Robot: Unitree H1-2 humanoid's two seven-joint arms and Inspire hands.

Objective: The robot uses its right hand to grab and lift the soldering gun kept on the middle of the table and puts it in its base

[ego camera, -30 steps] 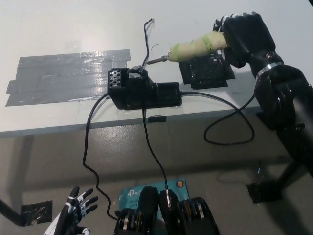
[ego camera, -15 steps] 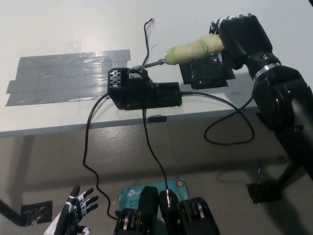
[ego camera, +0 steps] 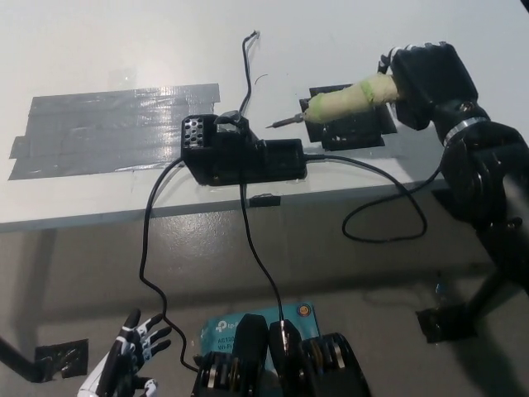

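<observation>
A pale counter fills the upper half of the view, its front edge running across the middle with a slight downward slope to the left; below it lies a grey-brown floor. On the counter's left part a broad patch of grey tape is stuck flat, wrinkled and shiny. The black right arm reaches up from the lower right over the counter's right end. Near the counter's front edge, about the middle, sits the black base, with a perforated block at its left end and a dark holder on top. A black mat lies just right of the base, partly under the right hand. That hand is clamped on the soldering gun, whose handle is wrapped in yellow-green tape; the gun is held above the mat, roughly level, its thin metal tip pointing left toward the base and stopping short of the holder, clear of it. Black cables run from the base, one looping off the counter's edge to the right, others hanging down to the floor, and a thin wire rises from the base toward the counter's far side. A teal box lies on the floor near the bottom. The white left hand rests low at the lower left, fingers spread and holding nothing.
</observation>
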